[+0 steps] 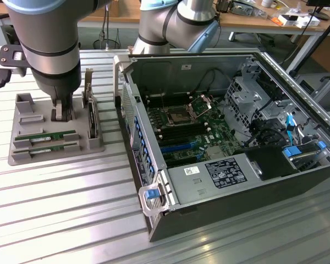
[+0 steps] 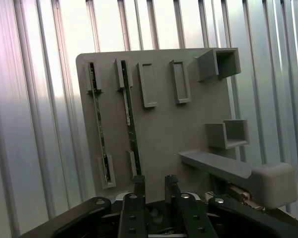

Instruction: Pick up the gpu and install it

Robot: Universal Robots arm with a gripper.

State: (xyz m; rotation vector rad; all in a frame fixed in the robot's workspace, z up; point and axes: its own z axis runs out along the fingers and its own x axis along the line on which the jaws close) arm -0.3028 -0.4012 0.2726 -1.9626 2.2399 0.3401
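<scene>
Two alike green memory sticks stand on edge in slots of a grey holder tray [image 1: 93,144] at the exterior view's left. One memory stick [image 1: 50,135] [image 2: 131,124] lies nearer my fingers, the other [image 1: 47,146] [image 2: 100,134] beside it. My gripper [image 1: 62,113] [image 2: 155,186] hangs over the tray, well above its surface and short of the sticks' ends. Its jaws are open with a narrow gap and nothing between them. No stick is touched.
An open computer case [image 1: 154,181] lies at the exterior view's right, motherboard [image 1: 203,129] exposed with dark and blue slots. A dark card [image 1: 91,113] stands upright on the tray's edge near the case. Ribbed metal tabletop [image 1: 71,220] surrounds everything. Desks stand behind.
</scene>
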